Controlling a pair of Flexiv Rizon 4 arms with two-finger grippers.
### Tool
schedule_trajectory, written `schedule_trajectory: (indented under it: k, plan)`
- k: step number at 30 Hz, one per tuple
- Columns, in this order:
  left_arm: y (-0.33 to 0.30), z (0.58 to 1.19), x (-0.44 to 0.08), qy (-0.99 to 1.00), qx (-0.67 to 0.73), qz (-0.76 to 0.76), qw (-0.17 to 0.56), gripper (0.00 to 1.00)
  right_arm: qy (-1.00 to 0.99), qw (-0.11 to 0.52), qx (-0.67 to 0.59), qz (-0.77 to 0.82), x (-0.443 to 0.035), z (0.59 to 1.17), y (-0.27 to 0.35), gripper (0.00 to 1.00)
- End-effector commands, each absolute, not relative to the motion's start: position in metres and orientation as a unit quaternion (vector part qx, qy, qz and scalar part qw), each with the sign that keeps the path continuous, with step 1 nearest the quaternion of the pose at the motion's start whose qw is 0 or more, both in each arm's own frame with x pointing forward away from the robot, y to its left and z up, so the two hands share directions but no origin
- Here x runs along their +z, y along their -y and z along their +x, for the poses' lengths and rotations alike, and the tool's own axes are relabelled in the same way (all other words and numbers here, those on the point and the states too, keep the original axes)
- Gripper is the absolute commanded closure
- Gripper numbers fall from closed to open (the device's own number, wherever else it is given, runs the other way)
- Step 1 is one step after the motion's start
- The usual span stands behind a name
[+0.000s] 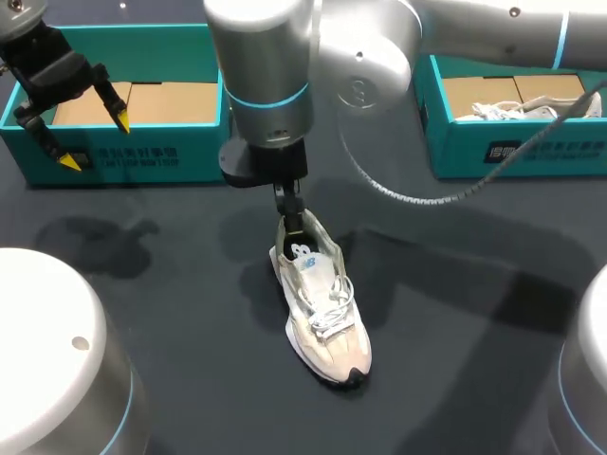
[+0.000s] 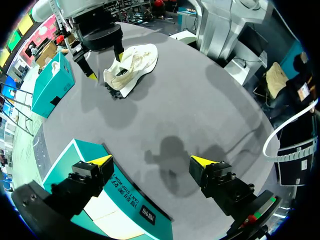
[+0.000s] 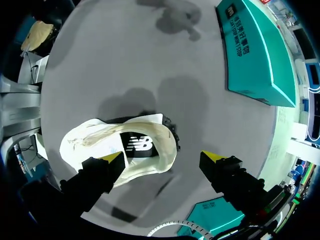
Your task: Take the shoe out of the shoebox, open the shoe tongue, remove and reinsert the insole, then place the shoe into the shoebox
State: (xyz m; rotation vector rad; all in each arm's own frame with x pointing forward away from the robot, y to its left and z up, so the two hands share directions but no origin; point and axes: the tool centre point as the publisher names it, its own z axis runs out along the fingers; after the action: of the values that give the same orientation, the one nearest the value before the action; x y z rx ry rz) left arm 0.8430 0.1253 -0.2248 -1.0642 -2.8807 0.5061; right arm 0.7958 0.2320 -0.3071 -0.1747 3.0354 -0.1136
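1. Head view: the left claw point(image 1: 95, 142) hangs over the front wall of a teal shoebox point(image 1: 114, 156), fingers spread wide with nothing in them. The right claw point(image 1: 292, 210) points straight down at the heel of a cream sneaker point(image 1: 322, 308). The sneaker lies on the dark table point(image 1: 455, 332), toe pointing away from that claw. A second shoebox point(image 1: 517, 147) sits well off to the right claw's side, with another white shoe point(image 1: 517, 109) inside.
2. Left wrist view: the left claw point(image 2: 152, 161) is wide open and empty, and the teal shoebox point(image 2: 125, 200) lies under one finger. The sneaker point(image 2: 131, 65) is far ahead. The right claw point(image 2: 106, 67) is at its heel, one finger above the opening and the other out beyond the heel.
3. Right wrist view: the right claw point(image 3: 161, 158) is wide open and grips nothing. One finger is over the sneaker point(image 3: 95, 142) opening and the other stands clear beyond the heel, so the heel rim lies between them. The dark insole point(image 3: 137, 145) shows between the fingers. The teal shoebox point(image 3: 255, 65) is well ahead.
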Motion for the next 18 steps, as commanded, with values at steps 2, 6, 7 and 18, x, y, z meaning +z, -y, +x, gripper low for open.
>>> schedule_trajectory:
  k: [2, 6, 7, 18]
  plan:
    - [-0.126, 0.843, -0.224, 0.926, 0.161, -0.342, 0.015, 0.0, -0.997, 0.046, -0.028, -0.057, -0.323, 0.798, -0.229, 0.0]
    - [-0.126, 0.843, -0.224, 0.926, 0.161, -0.342, 0.015, 0.0, -0.997, 0.046, -0.021, -0.06, -0.333, 0.8, -0.227, 0.0]
    - [-0.126, 0.843, -0.224, 0.926, 0.161, -0.342, 0.015, 0.0, -0.997, 0.045, -0.019, -0.06, -0.335, 0.8, -0.227, 0.0]
    - [-0.126, 0.843, -0.224, 0.926, 0.161, -0.342, 0.015, 0.0, -0.997, 0.046, -0.009, -0.068, -0.358, 0.812, -0.223, 0.0]
